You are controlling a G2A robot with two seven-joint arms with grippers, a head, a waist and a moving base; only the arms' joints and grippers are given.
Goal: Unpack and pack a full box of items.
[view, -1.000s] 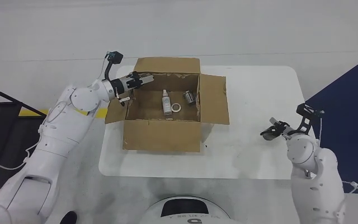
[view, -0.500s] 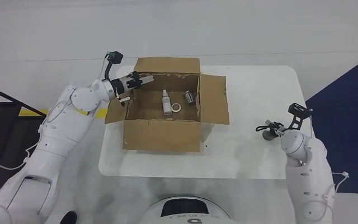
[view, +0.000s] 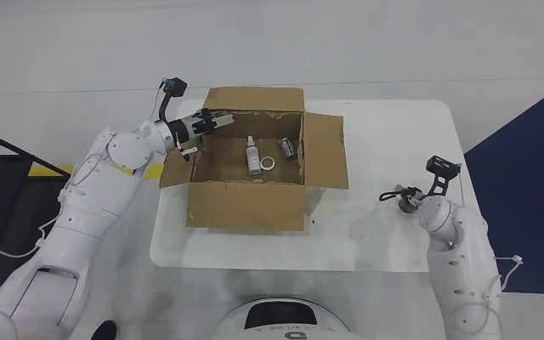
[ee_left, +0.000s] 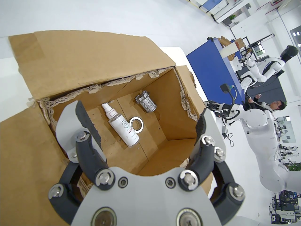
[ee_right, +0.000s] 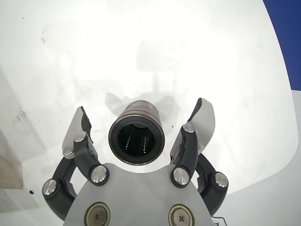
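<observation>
Left gripper (ee_left: 141,116): we see it spread wide and holding nothing, by the left flap of the cardboard box (view: 246,208), looking into the box.
Cardboard box: it stands open on the left part of the white tabletop (view: 391,136), flaps folded outward.
Box contents: we count a white spray bottle (ee_left: 121,125) lying flat, a pale ring (ee_left: 136,124) just beside it, and a ribbed grey metal part (ee_left: 145,101) near them.
Right gripper (ee_right: 141,108): it is wide open over the tabletop, well to the right of the box.
Metal sleeve (ee_right: 136,137): it stands on end on the tabletop between the right gripper's fingers (ee_right: 84,121), apart from both.
</observation>
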